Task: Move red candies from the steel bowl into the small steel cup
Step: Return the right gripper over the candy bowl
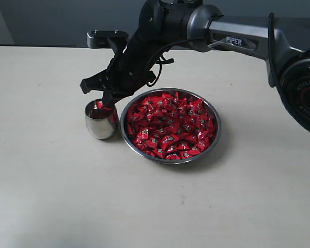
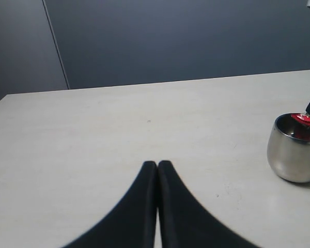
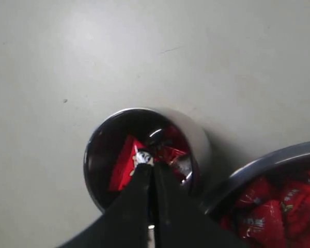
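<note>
The steel bowl holds many red candies and stands right of the small steel cup. My right gripper reaches across the bowl's far rim and hangs over the cup's mouth. In the right wrist view its tips are shut, pinching a red candy just above the cup. More red candy lies inside the cup. The bowl's rim shows beside it. My left gripper is shut and empty over bare table, with the cup off to one side.
The pale table stretches around bowl and cup. The right arm spans the far side above the bowl. A dark wall rises behind the table's far edge.
</note>
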Controlling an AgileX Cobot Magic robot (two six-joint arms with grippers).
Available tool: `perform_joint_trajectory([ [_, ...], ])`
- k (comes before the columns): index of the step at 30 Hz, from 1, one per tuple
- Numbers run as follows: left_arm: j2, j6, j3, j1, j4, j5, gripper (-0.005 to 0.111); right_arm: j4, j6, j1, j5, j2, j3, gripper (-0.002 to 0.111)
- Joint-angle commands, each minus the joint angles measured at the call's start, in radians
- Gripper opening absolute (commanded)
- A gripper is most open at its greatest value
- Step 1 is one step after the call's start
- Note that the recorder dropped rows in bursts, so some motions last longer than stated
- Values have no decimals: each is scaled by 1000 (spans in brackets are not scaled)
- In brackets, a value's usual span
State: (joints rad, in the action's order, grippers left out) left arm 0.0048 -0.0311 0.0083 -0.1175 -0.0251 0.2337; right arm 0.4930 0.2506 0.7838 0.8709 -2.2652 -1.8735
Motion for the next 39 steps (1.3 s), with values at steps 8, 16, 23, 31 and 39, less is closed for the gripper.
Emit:
perform_joint_trajectory([
  [8, -5, 2, -8, -2, -2, -2, 0, -16, -18, -2, 15, 8, -7, 25],
  [16, -5, 2, -8, -2, -2, -2, 0, -114, -77, -19, 121, 115, -7, 24],
  [23, -5, 2, -8, -2, -2, -2, 0, -292, -160, -101, 191, 236, 106, 24],
  [31, -5, 2, -8, -2, -2, -2, 0, -226, -149, -206, 59, 418, 481, 24],
  [39, -5, 2, -8, -2, -2, -2, 0, -180, -99, -208, -94, 562, 795, 25],
])
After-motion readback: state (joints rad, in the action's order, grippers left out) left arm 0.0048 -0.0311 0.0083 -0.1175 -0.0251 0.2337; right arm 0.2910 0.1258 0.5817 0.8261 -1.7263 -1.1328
